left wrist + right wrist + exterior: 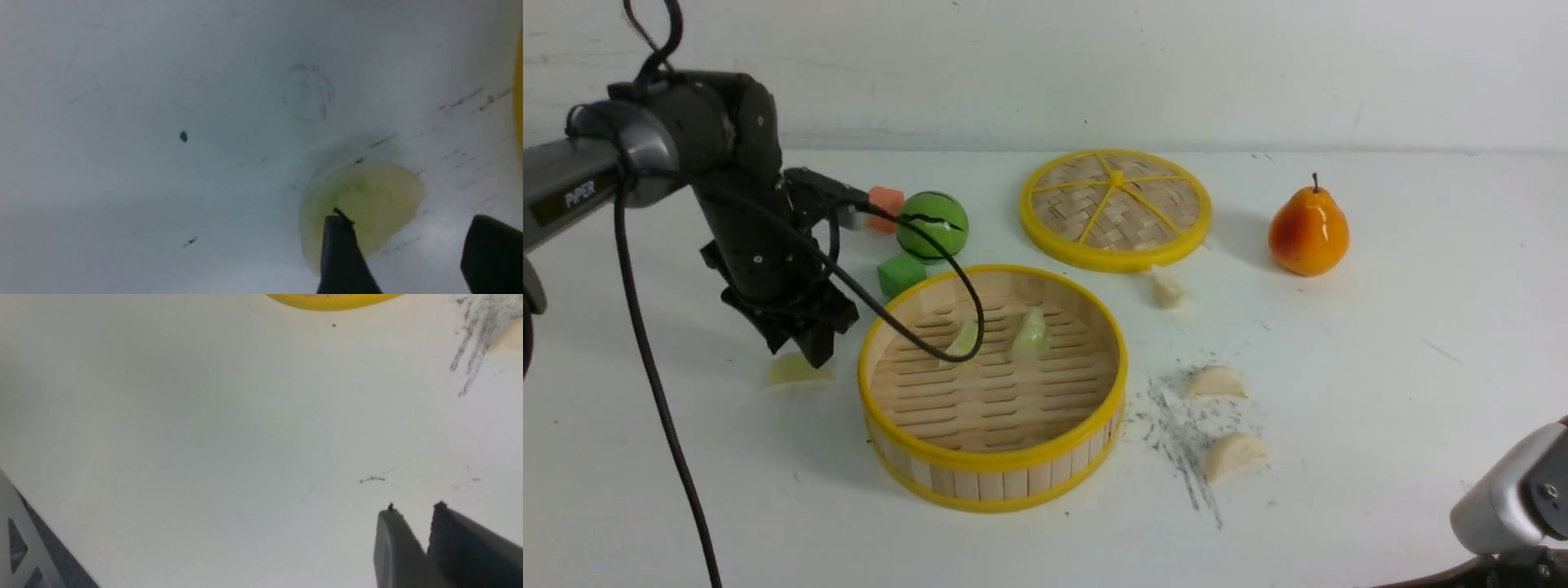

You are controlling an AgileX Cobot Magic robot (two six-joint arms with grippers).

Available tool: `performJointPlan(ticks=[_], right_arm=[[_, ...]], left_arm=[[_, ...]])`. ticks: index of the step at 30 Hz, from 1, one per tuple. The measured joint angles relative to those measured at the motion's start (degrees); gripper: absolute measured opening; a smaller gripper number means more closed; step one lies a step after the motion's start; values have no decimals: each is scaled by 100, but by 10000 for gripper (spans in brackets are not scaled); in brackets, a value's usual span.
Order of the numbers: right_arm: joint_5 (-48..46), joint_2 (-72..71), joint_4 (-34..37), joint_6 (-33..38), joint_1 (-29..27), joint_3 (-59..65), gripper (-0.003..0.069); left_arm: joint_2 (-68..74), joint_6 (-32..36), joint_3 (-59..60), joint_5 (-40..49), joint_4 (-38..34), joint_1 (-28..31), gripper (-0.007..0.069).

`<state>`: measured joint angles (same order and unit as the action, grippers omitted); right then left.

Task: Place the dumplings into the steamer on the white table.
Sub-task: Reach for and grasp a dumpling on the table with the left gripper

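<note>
The steamer point(995, 482) stands mid-table with two pale green dumplings point(964, 337) point(1031, 335) on its slatted floor. A third green dumpling point(796, 371) lies on the white table point(1380, 392) just left of the basket. My left gripper point(805, 347) hangs right over it, open; in the left wrist view one finger overlaps the dumpling point(367, 196) and the gripper point(410, 220) holds nothing. Three cream dumplings point(1215, 382) point(1235, 454) point(1168, 288) lie right of the steamer. My right gripper point(415, 507) hovers low over bare table, jaws slightly apart and empty.
The woven lid point(1115, 208) lies flat behind the steamer, with a pear point(1308, 231) to its right. A green ball point(933, 224), green cube point(901, 273) and orange cube point(886, 200) sit behind the left arm. Its cable point(947, 278) droops over the basket. Dark scuffs point(1176, 425) mark the table.
</note>
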<state>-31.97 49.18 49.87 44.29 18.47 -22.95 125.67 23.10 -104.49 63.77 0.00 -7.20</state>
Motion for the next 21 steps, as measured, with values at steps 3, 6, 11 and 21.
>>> performJointPlan(ticks=[3, 6, 11, 21], right_arm=[[0, 0, -106, 0, 0, 0, 135], [0, 0, -169, 0, 0, 0, 135], [0, 0, -193, 0, 0, 0, 134], [0, 0, -210, 0, 0, 0, 137]], left_arm=[[197, 40, -1, -18, 108, 0, 371], [214, -6, -1, -19, 102, 6, 317], [214, -1018, -1, -110, 114, 6, 307], [-26, -2619, 9, 90, 300, 6, 203]])
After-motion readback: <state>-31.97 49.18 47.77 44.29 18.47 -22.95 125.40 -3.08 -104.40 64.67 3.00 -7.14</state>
